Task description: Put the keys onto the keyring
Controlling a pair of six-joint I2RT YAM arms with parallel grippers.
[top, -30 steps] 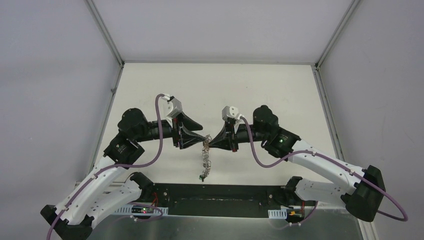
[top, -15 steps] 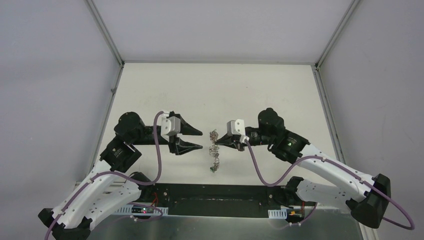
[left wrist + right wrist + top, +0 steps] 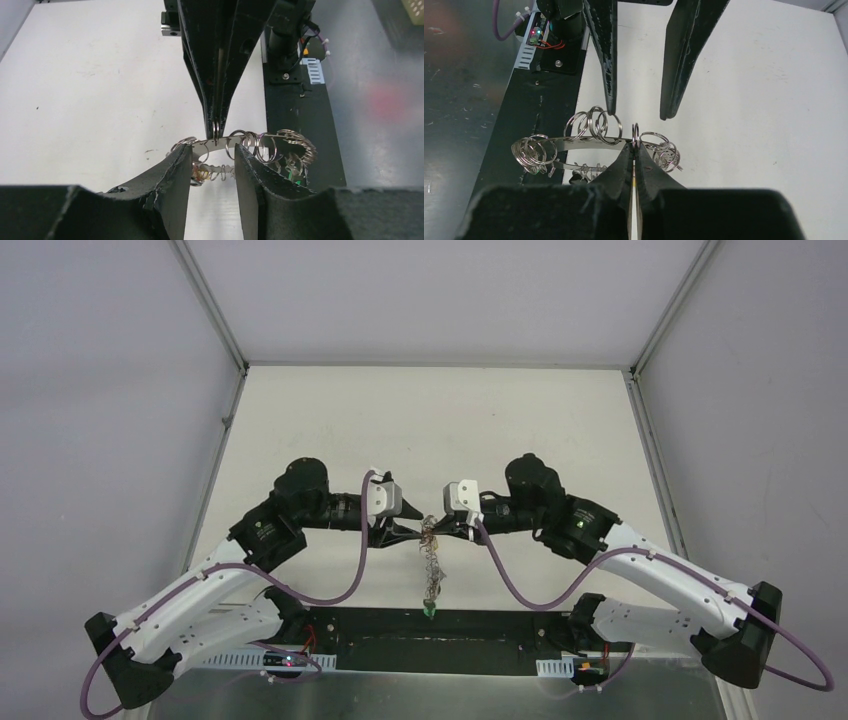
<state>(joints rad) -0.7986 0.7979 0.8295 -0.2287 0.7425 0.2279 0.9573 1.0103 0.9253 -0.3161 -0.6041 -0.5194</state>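
Keyring (image 3: 589, 142) held in mid-air between the two wrists.
Right gripper (image 3: 634, 150) was clenched on a small wire loop on the flat band of the keyring, small wire loops bunched either side of the pinch. Left gripper (image 3: 213, 156) stood with fingers parted, straddling the band at that pinch and grasping nothing. The ring hung above the table (image 3: 330, 420), a green key (image 3: 429, 609) at its lowest end.
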